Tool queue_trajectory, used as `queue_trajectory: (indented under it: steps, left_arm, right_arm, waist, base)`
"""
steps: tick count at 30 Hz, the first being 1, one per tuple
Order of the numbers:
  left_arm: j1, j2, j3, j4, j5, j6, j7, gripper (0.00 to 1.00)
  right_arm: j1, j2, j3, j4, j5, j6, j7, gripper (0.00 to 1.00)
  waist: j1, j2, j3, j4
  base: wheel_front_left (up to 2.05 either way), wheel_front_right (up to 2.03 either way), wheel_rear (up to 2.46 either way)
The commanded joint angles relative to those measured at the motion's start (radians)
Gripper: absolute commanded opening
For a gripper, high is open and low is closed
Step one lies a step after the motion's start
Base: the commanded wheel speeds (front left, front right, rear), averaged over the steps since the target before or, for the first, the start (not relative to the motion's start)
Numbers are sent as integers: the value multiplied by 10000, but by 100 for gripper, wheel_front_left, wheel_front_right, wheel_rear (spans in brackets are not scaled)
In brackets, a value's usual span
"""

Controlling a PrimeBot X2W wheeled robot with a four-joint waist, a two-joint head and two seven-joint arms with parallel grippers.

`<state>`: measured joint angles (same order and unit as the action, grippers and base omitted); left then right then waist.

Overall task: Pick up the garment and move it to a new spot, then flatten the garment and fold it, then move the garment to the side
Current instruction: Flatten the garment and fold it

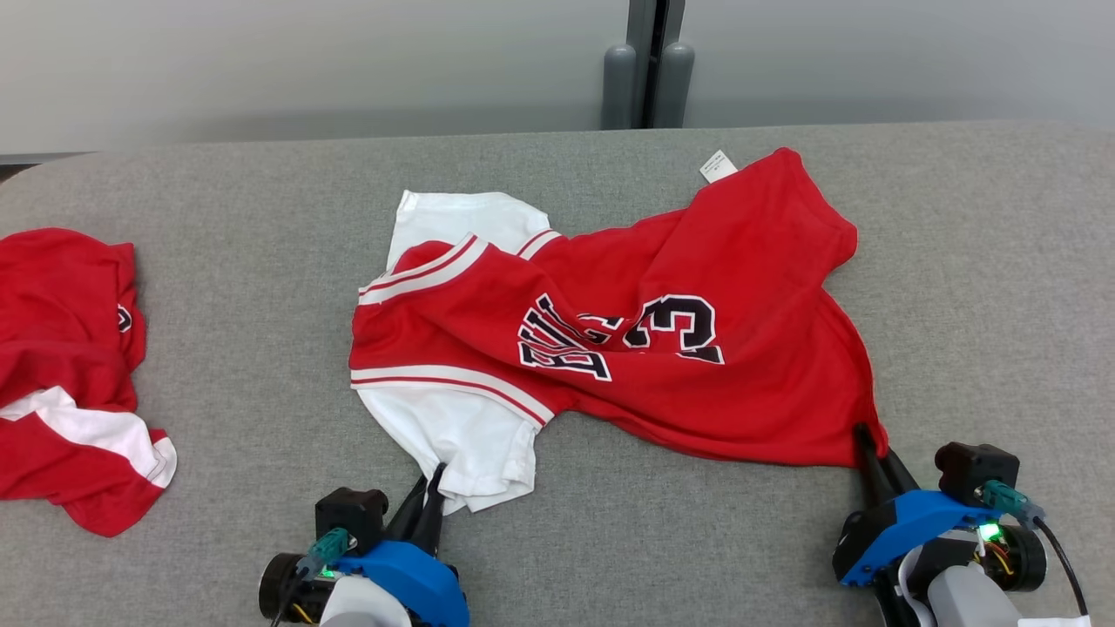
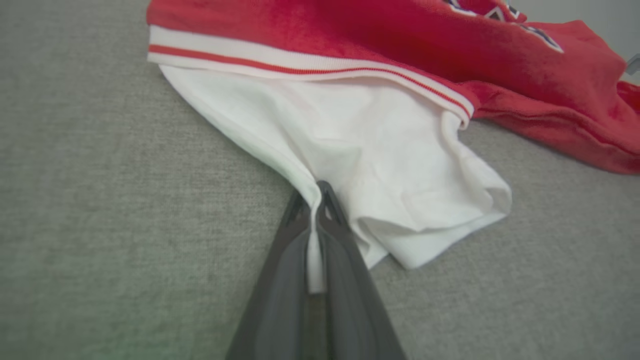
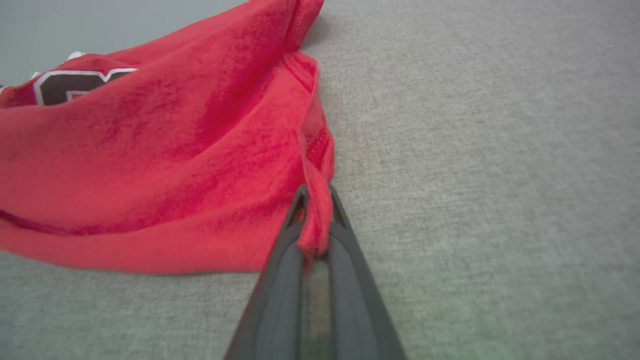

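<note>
Red jersey [image 1: 697, 366] lies rumpled mid-table [image 1: 261, 287], print side up, sleeves toward 9 o'clock. Left gripper [image 1: 431, 492] is at the jersey's 7 o'clock, fingers closed narrow on the edge of the near white sleeve [image 1: 453, 435]. Right gripper [image 1: 871, 448] is at 4 o'clock, fingers pinched on the red hem corner. White label [image 1: 718, 165] sticks out at 1 o'clock. Second red garment [image 1: 61, 348] sits well apart at 9 o'clock.
</note>
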<state>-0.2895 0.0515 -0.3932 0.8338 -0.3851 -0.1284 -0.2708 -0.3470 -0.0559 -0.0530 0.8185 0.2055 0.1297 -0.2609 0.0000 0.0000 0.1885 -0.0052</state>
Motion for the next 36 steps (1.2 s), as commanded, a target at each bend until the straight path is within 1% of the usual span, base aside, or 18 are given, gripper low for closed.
queue_trajectory:
  steps: [1,4,7,11,13,15,19,23,26,30,33,36]
  left_arm:
    - [95,-18,-45,212,-98,-26,192,0]
    - [0,-18,152,-176,-470,-24,98,0]
    - [110,44,632,-1173,-788,-25,60,0]
    - [341,362,1209,-2582,-707,-24,57,0]
    - [302,479,1457,-3170,-670,-24,56,0]
    - [40,605,1617,-3637,-737,-24,55,0]
    - [-1015,955,1719,-4289,-887,-24,180,0]
    - [-2810,1291,1692,-4627,-1049,-24,687,0]
    - [-4494,1614,1748,-4517,-1166,-25,1015,0]
    - [-7002,1896,1815,-4038,-1112,-25,1339,0]
    - [-8886,1914,1970,-3495,-1196,-25,1448,0]
    - [-10737,1967,1828,-2749,-1090,-25,1346,0]
  right_arm:
    - [40,-49,52,-11,58,20,-12,0]
    - [302,-71,198,-352,238,16,-44,0]
    - [675,-68,342,-1085,560,14,-49,0]
    - [1116,-157,652,-2214,879,14,-53,0]
    - [1202,-321,806,-2789,988,14,-52,0]
    - [1065,-362,939,-3419,1212,14,-9,0]
    - [272,-684,1186,-4617,1367,14,311,0]
    - [-1293,-966,1297,-5247,1476,14,731,0]
    - [-2922,-1091,1331,-5205,1629,14,1010,0]
    - [-5483,-1103,1157,-4431,1966,14,1273,0]
    - [-7464,-1057,929,-3536,2184,14,1257,0]
    - [-9234,-1027,744,-2565,2310,14,1079,0]
  waist:
    - [0,0,-56,-29]
    - [0,0,-233,-52]
    - [0,0,-365,-57]
    - [0,0,-449,-70]
    - [0,0,-429,-97]
    - [0,0,-343,-132]
    - [0,0,25,-201]
    - [0,0,670,-310]
    - [0,0,1287,-462]
    - [0,0,2268,-679]
    - [0,0,2966,-792]
    - [0,0,3452,-852]
  base:
    - [0,0,0]
    - [0,0,0]
    - [0,0,0]
    - [0,0,0]
    - [0,0,0]
    - [0,0,0]
    - [0,0,0]
    - [0,0,0]
    - [0,0,0]
    - [0,0,0]
    - [0,0,0]
    - [0,0,0]
